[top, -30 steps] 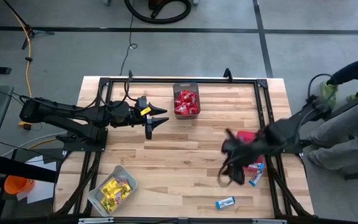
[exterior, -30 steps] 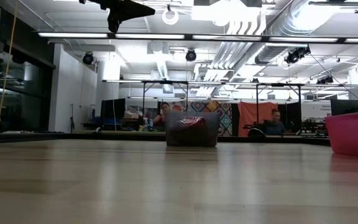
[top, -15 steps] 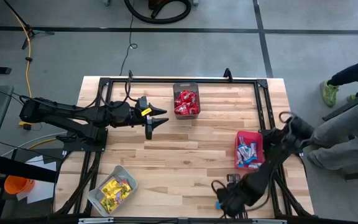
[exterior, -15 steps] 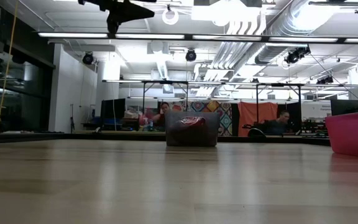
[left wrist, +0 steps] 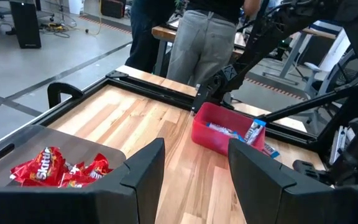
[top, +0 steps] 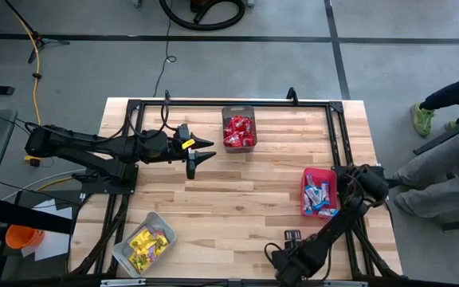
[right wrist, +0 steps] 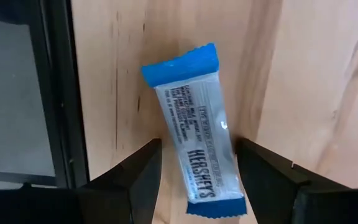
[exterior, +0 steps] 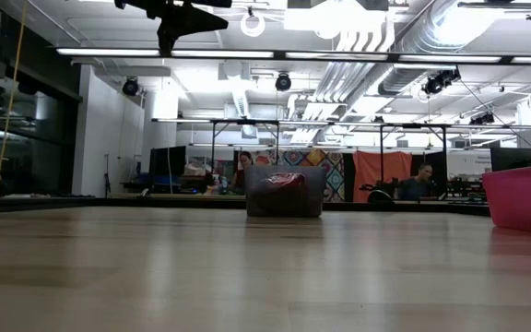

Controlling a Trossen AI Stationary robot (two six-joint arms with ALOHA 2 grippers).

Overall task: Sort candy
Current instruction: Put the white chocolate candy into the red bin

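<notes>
A blue-and-white candy packet (right wrist: pixel 194 137) lies flat on the table near its near edge. My right gripper (right wrist: pixel 197 180) points down over it, open, one finger on each side, apart from it. In the high view that gripper (top: pixel 291 259) hides the packet. Red candy fills the dark plastic bin (top: pixel 238 127), blue-and-white candy the red bin (top: pixel 319 191), and yellow candy the clear grey bin (top: pixel 143 243). My left gripper (top: pixel 202 155) hangs open and empty in the air just left of the dark bin, also seen as my left gripper (left wrist: pixel 194 180).
The table's black frame rail (right wrist: pixel 58 93) runs close beside the packet at the near edge. Another blue-and-white packet (left wrist: pixel 269 149) lies on the table just outside the red bin. A person (top: pixel 445 175) stands at the table's right side.
My right gripper has swung from beside the red bin toward the table's near edge and come down over the blue-and-white packet, tipping until it points down. The packet has stayed where it lay.
</notes>
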